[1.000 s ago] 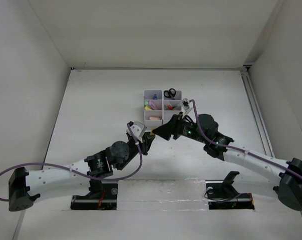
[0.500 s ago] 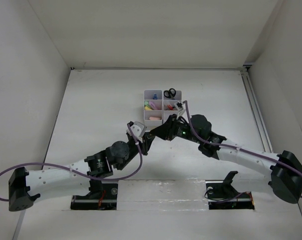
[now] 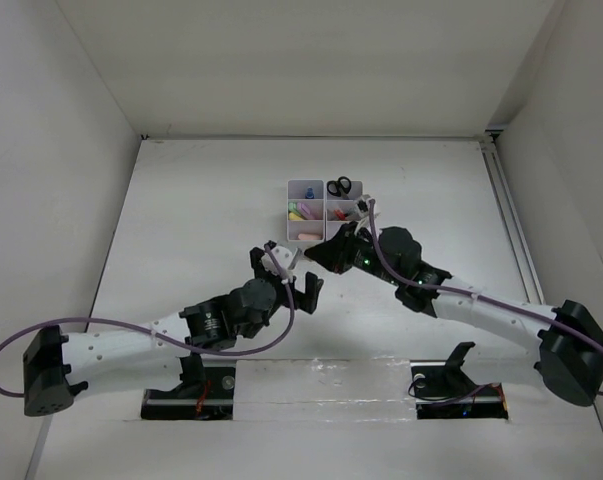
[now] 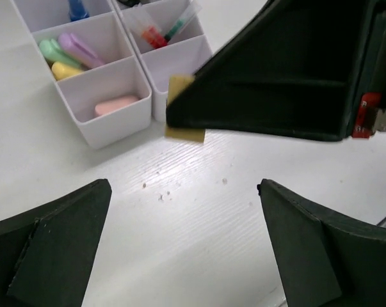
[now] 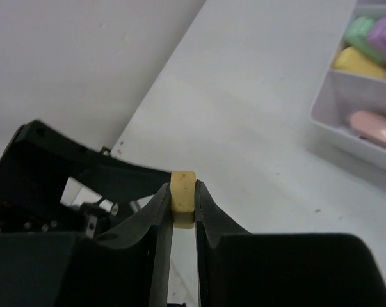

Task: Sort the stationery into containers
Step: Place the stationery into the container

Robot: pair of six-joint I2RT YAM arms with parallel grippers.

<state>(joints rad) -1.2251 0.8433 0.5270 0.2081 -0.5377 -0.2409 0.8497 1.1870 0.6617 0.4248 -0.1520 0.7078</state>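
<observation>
A tan eraser cube (image 5: pixel 183 194) is pinched between the fingers of my right gripper (image 5: pixel 183 203), which is shut on it well above the table. In the left wrist view the eraser (image 4: pixel 180 87) shows at the tip of the right gripper (image 4: pixel 190 112), just in front of the white six-compartment organiser (image 4: pixel 116 131). My left gripper (image 4: pixel 183 188) stands wide open below it, with only bare table between its fingers. From above, the left gripper (image 3: pixel 288 272) and the right gripper (image 3: pixel 312 256) meet just in front of the organiser (image 3: pixel 324 214).
The organiser's compartments hold a pink stapler (image 4: pixel 116 105), green and purple markers (image 4: pixel 59 51), a yellow tube (image 4: pixel 64 70), red and green pens (image 4: pixel 155 35) and black scissors (image 3: pixel 339 185). White walls enclose the table on three sides.
The right gripper has closed on the eraser. The left gripper, which was shut on the eraser, has let go and opened wide, and its arm has shifted right.
</observation>
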